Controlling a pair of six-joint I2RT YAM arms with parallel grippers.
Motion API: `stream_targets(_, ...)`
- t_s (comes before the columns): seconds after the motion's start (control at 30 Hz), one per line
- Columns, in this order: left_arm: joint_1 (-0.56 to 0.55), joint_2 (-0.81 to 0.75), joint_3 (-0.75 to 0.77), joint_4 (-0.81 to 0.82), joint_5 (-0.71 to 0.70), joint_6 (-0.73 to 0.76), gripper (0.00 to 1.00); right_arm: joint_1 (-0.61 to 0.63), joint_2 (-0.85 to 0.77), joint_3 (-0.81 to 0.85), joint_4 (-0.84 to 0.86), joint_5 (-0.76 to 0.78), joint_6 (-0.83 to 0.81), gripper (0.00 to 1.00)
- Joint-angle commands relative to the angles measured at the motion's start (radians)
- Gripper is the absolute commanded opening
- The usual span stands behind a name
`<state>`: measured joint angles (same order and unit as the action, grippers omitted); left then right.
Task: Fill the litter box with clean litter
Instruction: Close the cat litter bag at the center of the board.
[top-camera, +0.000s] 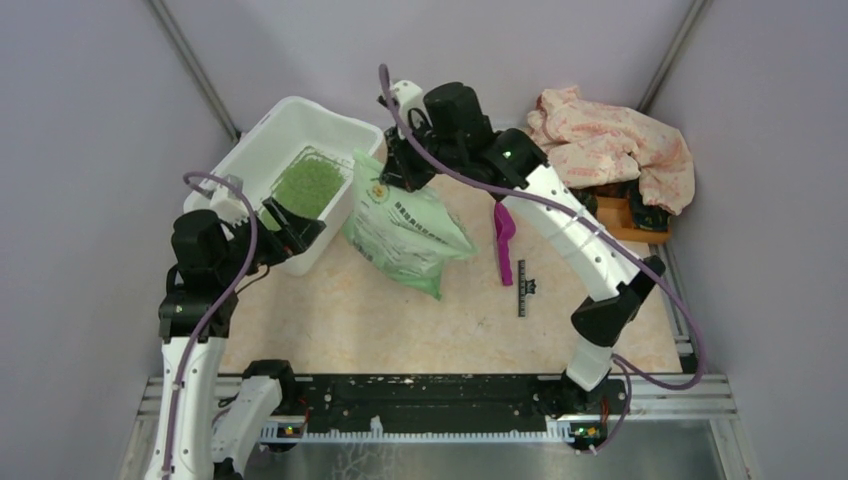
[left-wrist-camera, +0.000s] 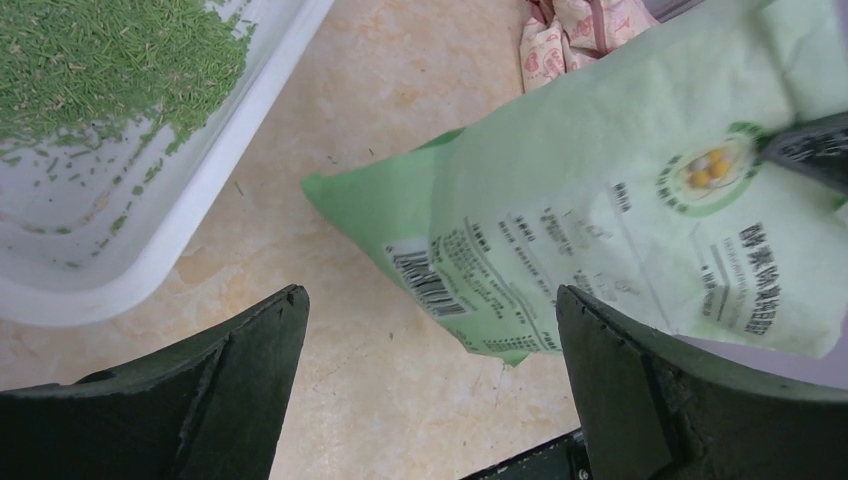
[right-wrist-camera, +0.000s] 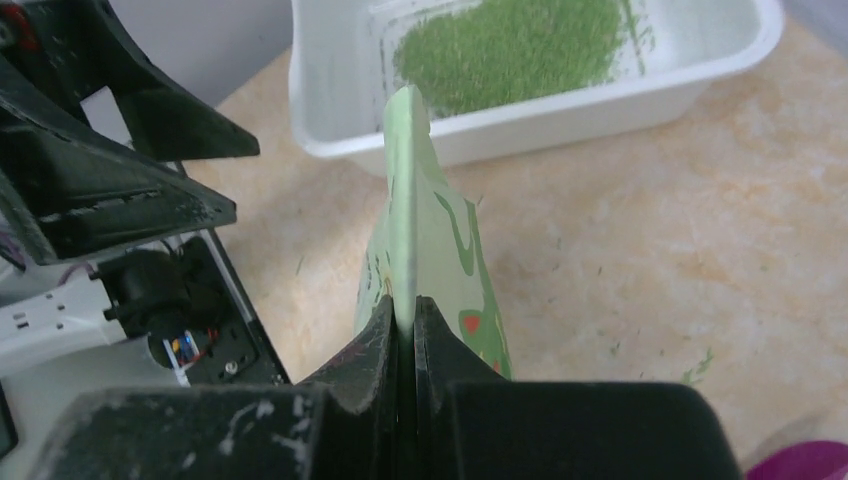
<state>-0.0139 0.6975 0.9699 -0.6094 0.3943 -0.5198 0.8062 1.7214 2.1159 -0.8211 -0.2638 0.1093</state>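
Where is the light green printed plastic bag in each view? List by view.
Top external: light green printed plastic bag at centre.
Left wrist: bag fills the right half.
Right wrist: bag edge-on at centre, pinched by right gripper.
Shared landmark: large white plastic litter box.

White rectangular litter box (top-camera: 262, 150), rounded corners, flared rim, upright, set askew at the far-left corner of the worktop (top-camera: 400, 320), clean litter (top-camera: 308, 186) a fine green patch on its floor, stray granules scattered around it
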Motion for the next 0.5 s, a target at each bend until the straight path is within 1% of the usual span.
stream_targets(0.0,0.005,-0.007,-0.022,0.017,0.028,-0.008,0.99,0.038,0.027,-0.024,0.073,0.019,0.004,0.0)
stream_targets(0.03,0.005,-0.006,-0.027,0.022,0.035,-0.011,0.99,0.044,0.031,-0.081,0.102,-0.001,0.003,0.02)
stream_targets(0.07,0.005,-0.005,-0.03,0.025,0.039,-0.013,0.99,0.046,0.036,-0.121,0.132,-0.023,0.003,0.13)
stream_targets(0.1,0.005,-0.004,-0.032,0.026,0.039,-0.013,0.99,0.047,0.04,-0.151,0.156,-0.044,0.0,0.21)
stream_targets(0.13,0.005,-0.004,-0.034,0.025,0.039,-0.014,0.99,0.047,0.045,-0.174,0.174,-0.057,-0.007,0.24)
stream_targets(0.2,0.005,-0.005,-0.033,0.022,0.039,-0.013,0.99,0.047,0.049,-0.193,0.179,-0.053,-0.024,0.35)
stream_targets(0.27,0.004,-0.006,-0.03,0.02,0.034,-0.01,0.99,0.045,0.039,-0.2,0.171,-0.035,-0.044,0.38)
stream_targets(0.37,0.005,-0.006,-0.031,0.022,0.031,-0.008,0.99,0.045,-0.019,-0.244,0.193,0.001,-0.066,0.42)
stream_targets(0.43,0.005,-0.003,-0.033,0.029,0.033,-0.009,0.99,0.045,-0.106,-0.344,0.255,0.043,-0.075,0.43)
stream_targets(0.47,0.004,0.0,-0.032,0.032,0.033,-0.009,0.99,0.044,-0.171,-0.417,0.331,0.08,-0.075,0.45)
